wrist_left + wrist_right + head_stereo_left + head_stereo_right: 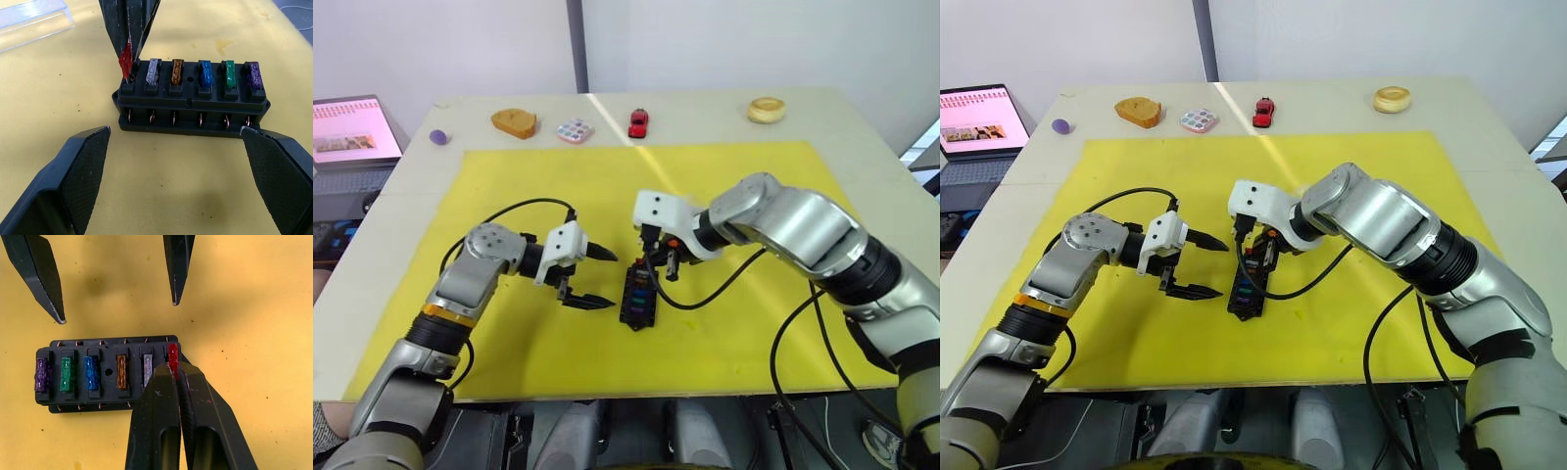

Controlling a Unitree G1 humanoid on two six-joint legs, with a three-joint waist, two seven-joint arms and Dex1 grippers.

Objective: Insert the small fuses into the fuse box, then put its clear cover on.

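Note:
The black fuse box [633,295] lies mid-mat, lengthwise away from me. Five of the small fuses stand in its slots: purple [41,374], green [65,373], blue [90,373], amber [121,371] and grey [147,370]. My right gripper [174,368] is shut on a red fuse [125,60], which stands at the end slot farthest from me. Just left of the box, my left gripper [605,278] is open, its fingers [83,169] spread wider than the box and apart from it. The clear cover [30,23] lies on the mat beyond the box.
The yellow mat [744,176] covers most of the table. Along the far edge sit a purple ball [438,137], bread [514,122], a pastel tile [576,130], a red toy car [638,122] and a round bun [767,110]. A laptop [347,132] stands far left.

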